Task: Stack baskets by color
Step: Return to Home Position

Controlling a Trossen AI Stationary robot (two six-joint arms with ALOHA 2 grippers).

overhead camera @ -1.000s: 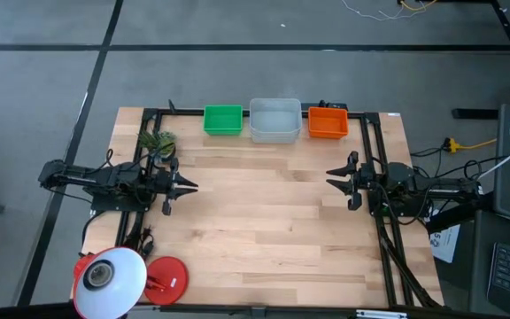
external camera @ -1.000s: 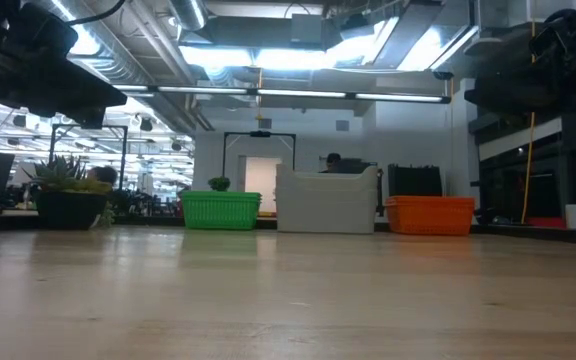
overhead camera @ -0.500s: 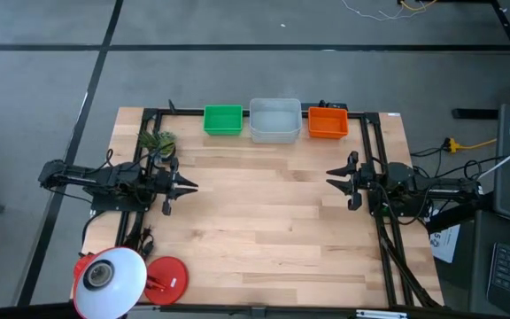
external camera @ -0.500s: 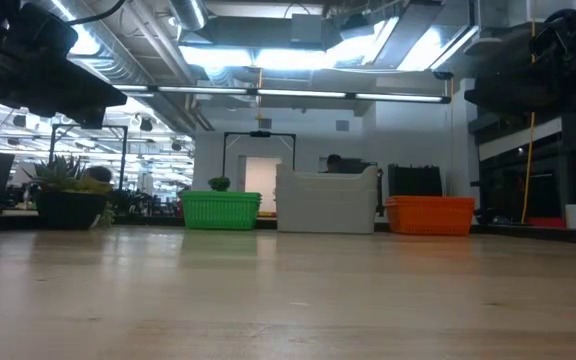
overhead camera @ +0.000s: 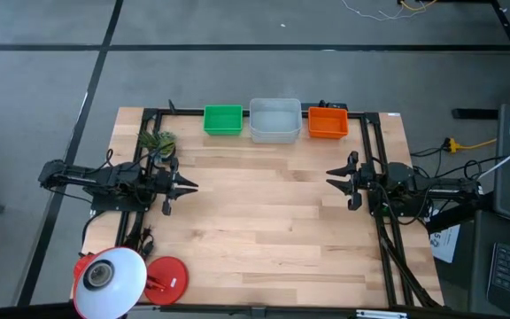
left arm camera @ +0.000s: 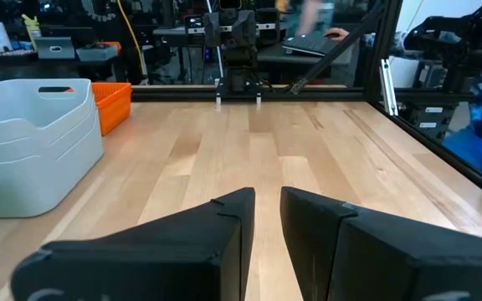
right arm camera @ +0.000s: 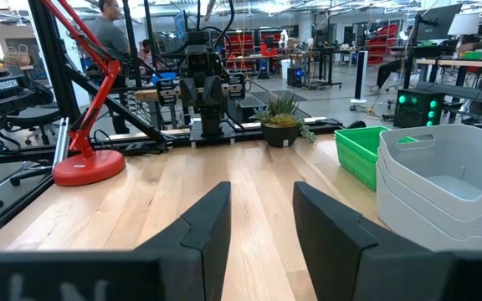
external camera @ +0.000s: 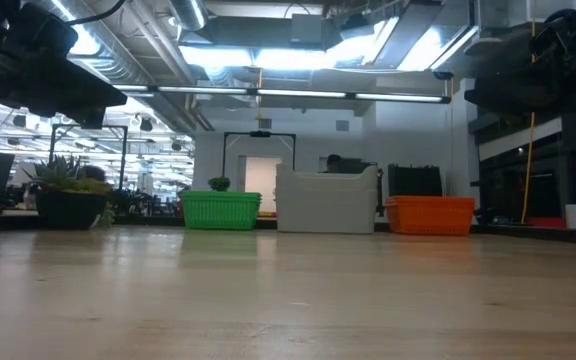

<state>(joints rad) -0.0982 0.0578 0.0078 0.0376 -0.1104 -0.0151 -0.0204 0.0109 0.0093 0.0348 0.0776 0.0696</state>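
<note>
- The sorting looks finished: three stacks stand in a row along the top edge of the table (overhead camera: 264, 230) in the high view. They are the green baskets (overhead camera: 222, 120) on the left, the grey-white baskets (overhead camera: 274, 120) in the middle and the orange baskets (overhead camera: 328, 122) on the right.
- The left gripper (overhead camera: 184, 185) sits at the table's left edge, mid-height in the frame. Its fingers (left arm camera: 233, 226) have only a narrow slit between them and hold nothing.
- The right gripper (overhead camera: 335, 177) sits opposite at the right edge. Its fingers (right arm camera: 212, 226) are parted a little wider and are also empty.
- Both grippers point inward across bare wood, well apart from every stack.
- The step in hand is the retreat to rest, and both arms look at or very near that pose.
- To finish it well, any last settling should be slow and kept low over the open middle of the table, away from the top edge where the stacks stand.
- The left arm should mind the small plant (overhead camera: 156, 142) just above it in the frame, and the red lamp base (overhead camera: 166, 277) at the lower left.
- Neither gripper needs to open further, since nothing remains to pick up.
</note>
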